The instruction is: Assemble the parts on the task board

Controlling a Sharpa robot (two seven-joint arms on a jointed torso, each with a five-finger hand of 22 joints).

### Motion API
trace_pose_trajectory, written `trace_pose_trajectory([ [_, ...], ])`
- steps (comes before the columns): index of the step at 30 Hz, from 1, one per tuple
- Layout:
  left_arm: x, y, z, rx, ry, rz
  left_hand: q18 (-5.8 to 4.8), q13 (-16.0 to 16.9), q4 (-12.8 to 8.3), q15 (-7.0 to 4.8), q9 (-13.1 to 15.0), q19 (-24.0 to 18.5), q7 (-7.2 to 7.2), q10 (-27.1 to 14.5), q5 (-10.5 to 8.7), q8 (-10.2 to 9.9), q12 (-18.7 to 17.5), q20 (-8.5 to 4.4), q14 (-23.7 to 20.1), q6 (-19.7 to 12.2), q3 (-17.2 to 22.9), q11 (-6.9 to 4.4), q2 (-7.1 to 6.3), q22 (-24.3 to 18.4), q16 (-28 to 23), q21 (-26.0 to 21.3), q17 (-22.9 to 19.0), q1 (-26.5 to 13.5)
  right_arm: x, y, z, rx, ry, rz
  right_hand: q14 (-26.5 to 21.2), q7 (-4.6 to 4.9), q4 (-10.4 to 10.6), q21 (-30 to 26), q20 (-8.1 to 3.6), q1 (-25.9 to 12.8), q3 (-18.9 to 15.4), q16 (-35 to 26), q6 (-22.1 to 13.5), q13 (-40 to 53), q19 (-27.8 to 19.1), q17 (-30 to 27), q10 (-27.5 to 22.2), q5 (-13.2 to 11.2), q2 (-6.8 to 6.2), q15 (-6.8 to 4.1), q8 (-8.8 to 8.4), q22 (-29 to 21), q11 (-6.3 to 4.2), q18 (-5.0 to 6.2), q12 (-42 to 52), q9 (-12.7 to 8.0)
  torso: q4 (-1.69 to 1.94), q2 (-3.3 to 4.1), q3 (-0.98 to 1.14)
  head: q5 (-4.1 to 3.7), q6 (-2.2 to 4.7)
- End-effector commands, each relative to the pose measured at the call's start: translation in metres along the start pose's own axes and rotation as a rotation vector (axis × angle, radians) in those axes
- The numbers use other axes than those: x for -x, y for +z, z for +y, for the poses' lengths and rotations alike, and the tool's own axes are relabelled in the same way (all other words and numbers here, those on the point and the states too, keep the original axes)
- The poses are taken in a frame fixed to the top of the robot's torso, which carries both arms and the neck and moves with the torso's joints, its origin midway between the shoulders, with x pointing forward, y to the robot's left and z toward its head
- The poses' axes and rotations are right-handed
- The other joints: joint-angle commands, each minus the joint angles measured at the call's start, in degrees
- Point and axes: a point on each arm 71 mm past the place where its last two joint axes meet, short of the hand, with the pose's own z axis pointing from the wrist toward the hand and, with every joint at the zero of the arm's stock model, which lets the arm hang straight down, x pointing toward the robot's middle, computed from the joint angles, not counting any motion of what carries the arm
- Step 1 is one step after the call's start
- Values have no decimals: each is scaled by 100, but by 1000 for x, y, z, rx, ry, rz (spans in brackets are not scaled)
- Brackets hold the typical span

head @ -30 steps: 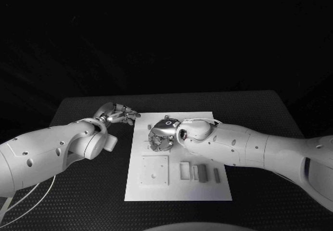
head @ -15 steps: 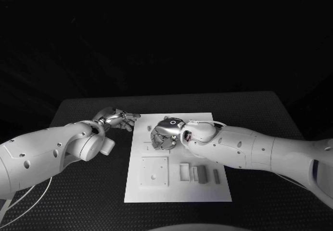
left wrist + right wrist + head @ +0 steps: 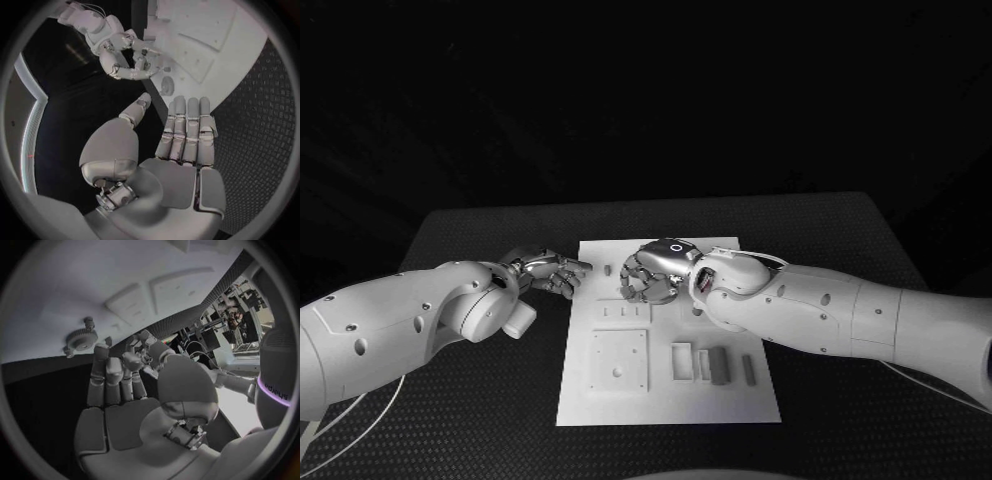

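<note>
Right now the right robot hand (image 3: 653,275) is hovering over the far part of the white rectangular task board (image 3: 668,400), fingers curled downward; whether they are pinching anything I cannot tell, since its wrist camera is showing the fingers (image 3: 112,375) drawn together with nothing plainly between them. Just beyond those fingertips a small toothed gear-like part (image 3: 80,339) is sitting flat on the board beside a short peg (image 3: 89,322). To the left, the left robot hand (image 3: 548,272) is moving in the air, partly open, just off the board's left edge, over the black textured desk (image 3: 473,400), its fingers (image 3: 187,130) lying straight and side by side, holding nothing.

Nearer the robot, a raised square plate (image 3: 620,358) and a row of small upright rectangular pieces (image 3: 714,362) are standing on the board.

Judging by its look, the gear is going to be light, rigid and rather slick, probably printed plastic. Taking it by the toothed rim, pinched from opposite sides, seems wisest; a hold from above alone is likely to let it slide on the smooth board.
</note>
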Motion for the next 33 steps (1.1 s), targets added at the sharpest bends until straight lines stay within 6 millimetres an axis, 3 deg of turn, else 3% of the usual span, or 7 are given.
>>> trace_pose_trajectory([
  [1,-10,-1,3,60,14,104,-22,4,23,-7,-16,48,23,48,-38,-19,-18,-10,41,-19,-38,0,-63,10,31,-19,13,-66,6,-2,-1,-54,73,-42,17,145,8,38,-13,-57,29,29,175,7,31,-9,15,19,-2,-21,-4,83,-27,-10,23,-3,-4,-2,0,-13,24],
  [8,-21,2,-3,33,20,148,-5,38,132,-37,-96,77,5,103,-31,-90,12,-38,60,-155,-282,-39,-89,-5,50,-28,50,-502,10,-3,1,-70,126,-45,23,148,13,36,-17,-80,31,25,162,5,37,-14,18,19,-17,-21,-14,79,-25,-10,19,-3,16,-3,1,-42,38],
  [15,-30,3,-10,-9,-28,173,-9,36,92,-35,-128,69,-112,144,-44,-125,-8,-40,44,-236,-309,-80,-46,-19,38,-39,59,-524,10,-1,4,-64,133,-41,27,150,12,35,-20,-93,32,23,154,4,40,-16,20,19,-26,-20,-22,77,-23,-10,17,-3,20,2,-3,-50,42],
  [21,-33,3,-11,-19,-25,206,-11,31,63,-33,-139,64,-137,156,-45,-137,-25,-37,37,-264,-325,-94,-24,-23,33,-41,63,-524,10,0,6,-61,135,-40,28,152,13,33,-22,-103,33,21,147,3,41,-18,20,19,-33,-19,-27,76,-21,-10,15,-3,18,1,-6,-64,39],
  [33,-40,4,-15,-22,-30,229,-13,15,-47,-30,-144,65,-148,194,-41,-105,-83,-35,33,-219,-306,-117,148,-28,32,-36,80,-418,11,2,9,-51,138,-45,31,156,11,31,-25,-110,37,18,133,3,44,-21,21,19,-38,-17,-38,73,-18,-10,13,-4,29,0,-12,-69,27],
])
